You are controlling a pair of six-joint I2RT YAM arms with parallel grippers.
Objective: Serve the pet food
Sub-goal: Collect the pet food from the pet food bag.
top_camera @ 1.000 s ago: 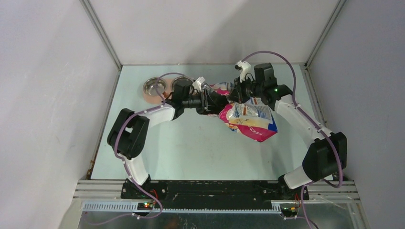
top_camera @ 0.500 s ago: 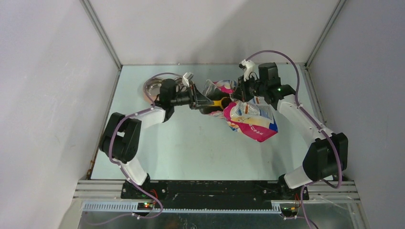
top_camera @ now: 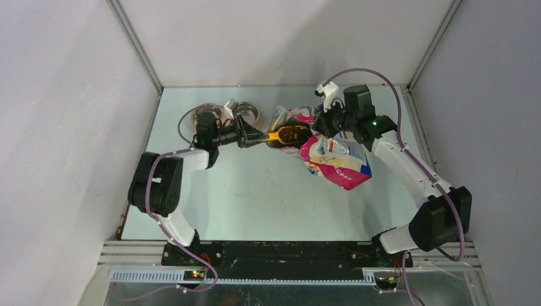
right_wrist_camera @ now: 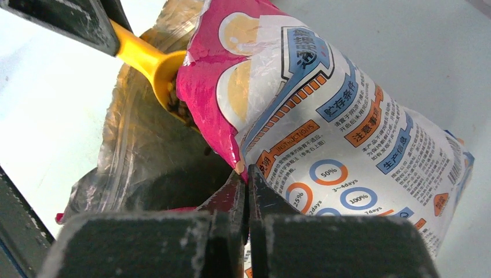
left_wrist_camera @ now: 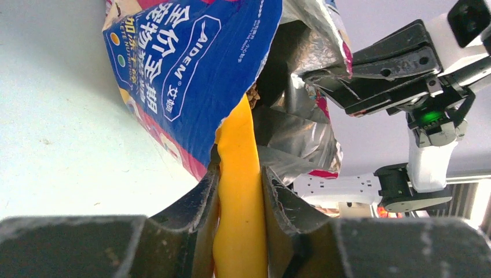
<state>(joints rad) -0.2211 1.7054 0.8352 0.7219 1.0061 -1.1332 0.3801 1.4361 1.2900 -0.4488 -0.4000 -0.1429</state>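
My left pincer (left_wrist_camera: 238,180) is clamped on the flat handle of the orange plastic scoop (top_camera: 288,135), whose bowl sits at the mouth of the pet food bag (top_camera: 338,159). My right pincer (right_wrist_camera: 244,180) is pinched shut on the pink edge of that mouth and holds it up and open. The worry is the load: the handle is smooth and narrow between my left fingers (left_wrist_camera: 200,197), so I judge that a quick swing or a slight roll of my wrist could twist the scoop and shed kibble (right_wrist_camera: 182,108) onto the table (top_camera: 255,197) on the way to the steel bowls of the feeder (top_camera: 251,111), which stand just behind my left arm. The bag's foil lip hangs close over the scoop, and if the scoop catches on it as it comes out, it could knock pieces off or drag the glossy film out of my right grip; then the mouth would sag shut, or the bag would tip and pour. The bag lies on its side on the table, towards the right, with only its opening raised. The kibble shows as small, dry, brown pellets, loose in the scoop's bowl, with a few more in the shadowed silver lining just inside the bag. The scoop is filled with kibble, since the view from above shows its bowl plainly
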